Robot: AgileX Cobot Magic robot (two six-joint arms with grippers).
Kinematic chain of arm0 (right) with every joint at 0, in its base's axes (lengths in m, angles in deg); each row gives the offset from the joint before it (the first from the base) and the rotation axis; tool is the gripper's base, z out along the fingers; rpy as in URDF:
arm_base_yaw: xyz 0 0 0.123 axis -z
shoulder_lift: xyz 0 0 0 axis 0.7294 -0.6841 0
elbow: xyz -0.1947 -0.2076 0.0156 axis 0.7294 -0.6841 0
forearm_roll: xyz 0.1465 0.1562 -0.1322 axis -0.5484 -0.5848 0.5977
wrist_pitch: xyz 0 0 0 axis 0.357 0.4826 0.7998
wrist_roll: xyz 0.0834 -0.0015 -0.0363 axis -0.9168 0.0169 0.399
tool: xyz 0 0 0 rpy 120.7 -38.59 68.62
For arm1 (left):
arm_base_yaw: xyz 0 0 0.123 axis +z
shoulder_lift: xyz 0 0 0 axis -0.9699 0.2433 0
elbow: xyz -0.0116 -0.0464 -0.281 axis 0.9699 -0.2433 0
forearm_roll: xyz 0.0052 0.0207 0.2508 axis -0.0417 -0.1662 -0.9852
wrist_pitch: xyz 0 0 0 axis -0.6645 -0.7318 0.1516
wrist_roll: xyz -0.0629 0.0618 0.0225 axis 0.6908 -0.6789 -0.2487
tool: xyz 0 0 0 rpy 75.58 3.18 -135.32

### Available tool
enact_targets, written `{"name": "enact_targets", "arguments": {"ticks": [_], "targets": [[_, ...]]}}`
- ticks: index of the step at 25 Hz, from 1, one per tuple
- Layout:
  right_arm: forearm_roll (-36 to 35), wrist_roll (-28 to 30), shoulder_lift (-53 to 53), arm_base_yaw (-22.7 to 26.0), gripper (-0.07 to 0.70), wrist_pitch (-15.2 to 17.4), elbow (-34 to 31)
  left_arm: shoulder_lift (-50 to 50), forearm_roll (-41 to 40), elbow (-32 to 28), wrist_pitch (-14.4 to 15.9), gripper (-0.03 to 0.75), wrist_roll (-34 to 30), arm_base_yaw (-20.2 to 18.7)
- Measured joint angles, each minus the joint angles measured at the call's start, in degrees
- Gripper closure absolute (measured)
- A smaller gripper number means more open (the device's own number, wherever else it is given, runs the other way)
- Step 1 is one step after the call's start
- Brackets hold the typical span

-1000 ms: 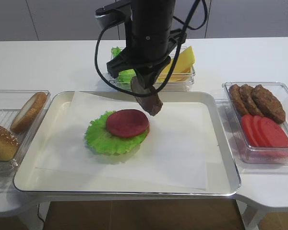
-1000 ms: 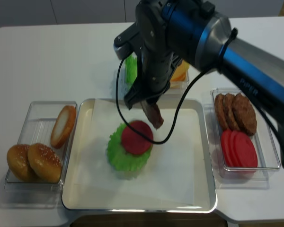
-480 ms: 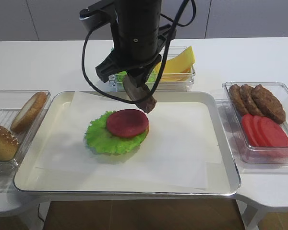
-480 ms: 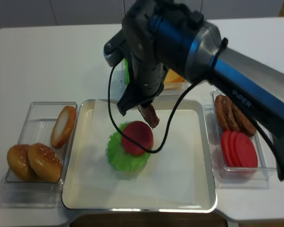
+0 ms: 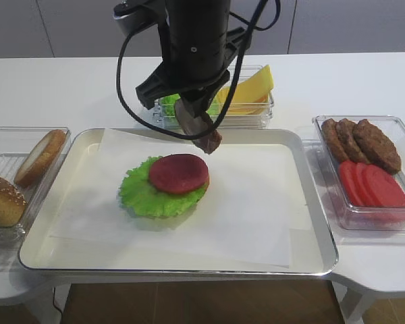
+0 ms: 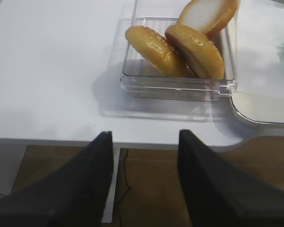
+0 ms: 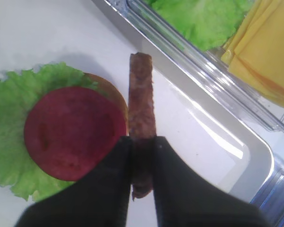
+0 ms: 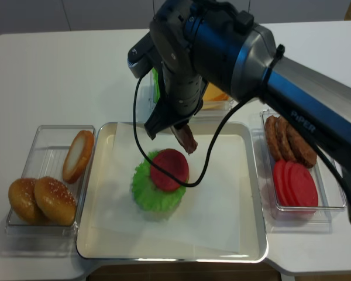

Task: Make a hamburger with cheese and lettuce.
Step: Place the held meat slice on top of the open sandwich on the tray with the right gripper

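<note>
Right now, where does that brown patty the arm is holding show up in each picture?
Exterior high: patty hangs at centre, above the tomato.
Realsense: patty about centre, just above the tomato.
Right wrist: patty at centre, edge-on, pinched by the right gripper.
Left wrist: not in it.
Shared landmark: the tomato.

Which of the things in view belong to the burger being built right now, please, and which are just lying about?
In the job: right gripper holding a patty; hamburger; tomato slice; lettuce.

Lying about: spare patties, tomato slices, buns.
</note>
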Motion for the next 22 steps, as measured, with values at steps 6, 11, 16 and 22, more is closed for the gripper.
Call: {"name": "enact_targets", "arguments": {"ticks": [6,11,16,22], "targets": [[-0.11,-0.37,0.13,-1.01,0.521,0.0,0.0,0.0,0.0,0.0,0.0,0.379,0.0,0.0],[0.27,-0.37,0.22,-2.24,0.521,0.0,0.0,0.0,0.0,0.0,0.0,0.379,0.0,0.0],[2.87,0.11,0.22,-2.24,0.521,0.0,0.0,0.0,0.0,0.0,0.0,0.379,0.0,0.0],[2.44,1.94,0.22,-2.24,0.521,0.0,0.0,0.0,0.0,0.0,0.0,0.379,0.0,0.0]]}}
